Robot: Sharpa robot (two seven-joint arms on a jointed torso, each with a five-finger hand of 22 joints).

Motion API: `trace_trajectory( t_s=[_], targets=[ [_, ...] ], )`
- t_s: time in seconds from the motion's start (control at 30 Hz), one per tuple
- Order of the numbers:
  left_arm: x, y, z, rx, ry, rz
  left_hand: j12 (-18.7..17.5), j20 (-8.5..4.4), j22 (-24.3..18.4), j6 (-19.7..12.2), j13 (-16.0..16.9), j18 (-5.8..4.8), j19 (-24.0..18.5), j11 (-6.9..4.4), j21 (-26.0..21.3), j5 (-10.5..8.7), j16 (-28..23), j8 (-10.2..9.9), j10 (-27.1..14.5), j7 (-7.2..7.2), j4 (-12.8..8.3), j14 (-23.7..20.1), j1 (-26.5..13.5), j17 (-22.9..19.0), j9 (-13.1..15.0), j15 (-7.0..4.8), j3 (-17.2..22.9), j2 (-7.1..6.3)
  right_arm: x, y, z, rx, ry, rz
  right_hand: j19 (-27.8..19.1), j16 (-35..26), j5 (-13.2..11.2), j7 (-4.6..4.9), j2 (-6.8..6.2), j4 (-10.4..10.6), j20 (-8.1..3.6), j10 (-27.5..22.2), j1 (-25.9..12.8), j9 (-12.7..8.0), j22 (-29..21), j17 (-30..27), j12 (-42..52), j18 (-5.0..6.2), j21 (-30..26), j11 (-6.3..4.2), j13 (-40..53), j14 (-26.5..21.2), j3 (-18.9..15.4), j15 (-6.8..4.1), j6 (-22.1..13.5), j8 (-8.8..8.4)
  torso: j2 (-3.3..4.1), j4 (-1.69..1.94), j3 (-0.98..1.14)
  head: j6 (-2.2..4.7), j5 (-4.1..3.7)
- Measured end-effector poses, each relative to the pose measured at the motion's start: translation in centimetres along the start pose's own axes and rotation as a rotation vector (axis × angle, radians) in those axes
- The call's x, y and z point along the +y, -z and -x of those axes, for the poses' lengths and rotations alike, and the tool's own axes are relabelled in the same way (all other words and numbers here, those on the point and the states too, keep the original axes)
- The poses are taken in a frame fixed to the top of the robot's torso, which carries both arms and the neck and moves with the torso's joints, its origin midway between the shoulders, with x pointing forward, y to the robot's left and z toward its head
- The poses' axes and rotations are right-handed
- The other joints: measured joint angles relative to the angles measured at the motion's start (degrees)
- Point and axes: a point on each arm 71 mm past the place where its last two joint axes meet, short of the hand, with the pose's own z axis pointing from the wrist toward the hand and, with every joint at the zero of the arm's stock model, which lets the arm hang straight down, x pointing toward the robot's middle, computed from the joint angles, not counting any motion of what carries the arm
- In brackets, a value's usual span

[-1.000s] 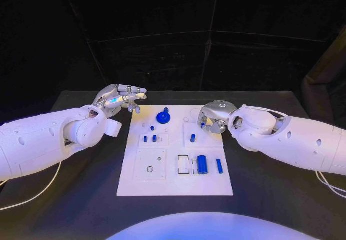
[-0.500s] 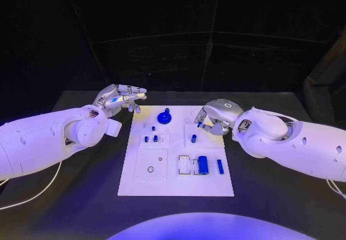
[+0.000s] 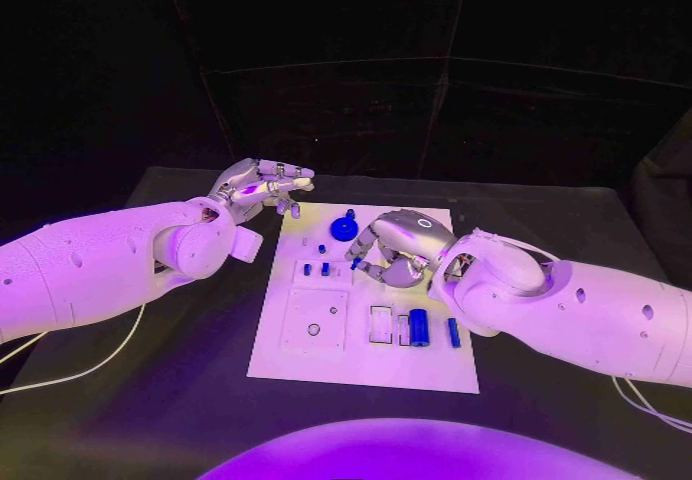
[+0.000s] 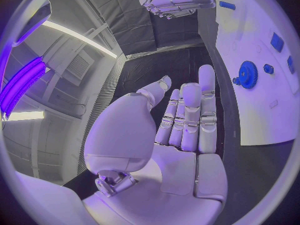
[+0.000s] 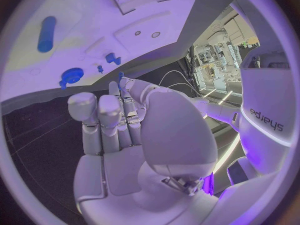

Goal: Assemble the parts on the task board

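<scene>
- Head view is showing the task board (image 3: 310, 355) lying in the middle of the black table (image 3: 173, 400), with small blue parts resting on it.
- Left hand (image 3: 264, 187) is hovering beyond the board's far left corner, holding nothing, its fingers loosely curled and apart; the left wrist view is showing the fingers (image 4: 187, 112) lying side by side, extended, with nothing in the palm.
- Right hand (image 3: 392, 250) is reaching over the middle of the board, fingers bent downward; a small blue peg (image 3: 356, 262) is showing at its fingertips, and the right wrist view is showing a slim blue piece (image 5: 120, 77) right by the fingertips, though I cannot tell whether the hand is pinching it.
- Blue gear (image 3: 343, 228) is sitting near the board's far edge, between the two hands.
- Two short blue pegs (image 3: 316, 269) are standing just left of the right hand.
- Blue cylinder (image 3: 420, 327) is lying near the board's right side, with a thinner blue bar (image 3: 451, 333) just beside it.
</scene>
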Motion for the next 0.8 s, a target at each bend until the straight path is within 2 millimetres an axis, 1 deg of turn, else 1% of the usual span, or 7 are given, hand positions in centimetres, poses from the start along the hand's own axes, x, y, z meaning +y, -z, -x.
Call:
trace_trajectory(
  t_s=[0.1, 0.13, 0.27, 0.4, 0.53, 0.63, 0.8],
  targets=[
    [0.0, 0.0, -0.2, 0.005, 0.002, 0.0, 0.0, 0.0, 0.0, 0.0, 0.0, 0.0, 0.0, 0.0, 0.0, 0.0, 0.0, 0.0, 0.0, 0.0, 0.0, 0.0, 0.0, 0.0, 0.0, 0.0, 0.0, 0.0, 0.6, -0.3, -1.6, 0.025, -0.025, 0.011, 0.0, 0.1, 0.0, 0.04, 0.07, 0.0, 0.0, 0.0, -0.6, 0.0, 0.0, 0.1, 0.0, 0.0, 0.0, 0.02, 0.0, 0.0, 0.0, 0.0, 0.0, -0.07, -0.01, 0.0, -0.04, -0.34, 1.04],
    [0.0, 0.0, -0.3, 0.006, 0.002, 0.0, 0.0, 0.0, 0.0, 0.0, 0.0, 0.0, 0.0, 0.0, 0.0, 0.0, 0.0, 0.0, 0.0, 0.0, 0.0, 0.0, 0.0, 0.0, 0.0, 0.0, 0.0, 0.0, 0.8, -0.4, -2.1, 0.032, -0.031, 0.013, 0.0, 0.2, -0.1, 0.2, 0.3, 0.0, 0.0, -0.2, -0.8, 0.0, 0.1, 0.1, -0.2, 0.0, 0.0, 0.23, 0.0, 0.0, 0.0, 0.0, -0.2, -0.24, -0.02, 0.0, -0.04, -0.41, 1.27],
    [0.0, -0.1, -0.3, 0.009, 0.003, -0.001, 0.0, 0.0, 0.0, -0.1, 0.0, 0.0, 0.0, 0.0, 0.0, 0.0, 0.0, 0.0, 0.0, 0.12, 0.1, 0.0, 0.0, 0.0, 0.0, 0.0, -0.1, 0.0, 1.3, -0.8, -3.7, 0.067, -0.046, 0.02, 0.0, 0.2, -0.6, 0.21, 0.43, 0.0, 0.0, -0.2, -0.9, 0.0, 0.1, 0.2, -0.3, 0.0, 0.0, 0.24, 0.1, 0.0, 0.0, 0.0, -0.2, -0.37, -0.03, 0.01, -0.03, -0.77, 2.05],
    [-0.1, -0.1, -0.5, 0.011, 0.004, -0.001, 0.0, 0.0, -0.1, -0.2, 0.0, -0.01, 0.0, 0.0, 0.0, 0.0, 0.0, 0.0, 0.0, 0.21, 0.2, 0.0, 0.0, 0.0, 0.0, 0.0, -0.2, 0.0, 1.6, -1.0, -4.4, 0.095, -0.042, 0.025, 0.0, 0.4, -0.6, 0.21, 0.43, 0.0, 0.0, -0.3, -0.9, 0.0, 0.1, 0.2, -0.3, 0.01, 0.2, 0.32, 0.1, 0.0, 0.0, 0.0, -0.2, -0.37, -0.05, 0.03, -0.03, -1.14, 2.74],
    [-0.1, -0.1, -0.5, 0.013, 0.005, -0.001, 0.0, 0.0, -0.1, -0.2, 0.0, -0.01, 0.0, 0.0, 0.0, 0.0, 0.0, 0.0, 0.0, 0.21, 0.2, 0.0, 0.0, 0.0, 0.0, 0.0, -0.2, 0.0, 1.7, -1.2, -4.9, 0.118, -0.032, 0.026, 0.0, 0.4, -0.6, 0.21, 0.43, 0.0, 0.0, -0.3, -0.9, 0.0, 0.1, 0.3, -0.3, 0.01, 0.2, 0.32, 0.1, 0.0, 0.0, 0.0, -0.2, -0.37, -0.05, 0.04, -0.02, -1.41, 3.26],
    [-0.1, -0.1, -0.6, 0.015, 0.006, -0.001, 0.0, 0.0, -0.1, -0.2, 0.0, -0.01, 0.0, 0.0, -0.1, 0.0, 0.0, 0.0, 0.0, 0.21, 0.2, 0.0, -0.3, -0.1, 0.0, 0.0, -0.2, 0.26, 1.8, -1.3, -5.1, 0.13, -0.026, 0.028, 0.0, 0.4, -0.6, 0.21, 0.43, 0.0, 0.0, -0.3, -0.9, 0.0, 0.1, 0.3, -0.3, 0.01, 0.2, 0.32, 0.1, 0.0, 0.0, 0.0, -0.2, -0.37, -0.06, 0.04, -0.02, -1.54, 3.49],
    [-0.1, -0.2, -0.7, 0.018, 0.006, -0.002, 0.0, 0.0, -0.1, -0.2, 0.0, 0.0, 0.0, 0.0, -0.2, 0.0, 0.0, 0.0, 0.0, 0.21, 0.2, 0.0, -0.3, -0.1, 0.0, 0.0, -0.2, 0.26, 1.9, -1.6, -5.4, 0.147, -0.015, 0.029, 0.0, 0.4, -0.8, 0.21, 0.22, 0.0, 0.0, -0.3, -1.1, 0.0, 0.1, 0.3, -0.3, 0.01, 0.2, 0.32, 0.1, 0.0, 0.0, 0.0, -0.2, -0.37, -0.07, -0.01, 0.02, -1.76, 3.86]
  ],
)
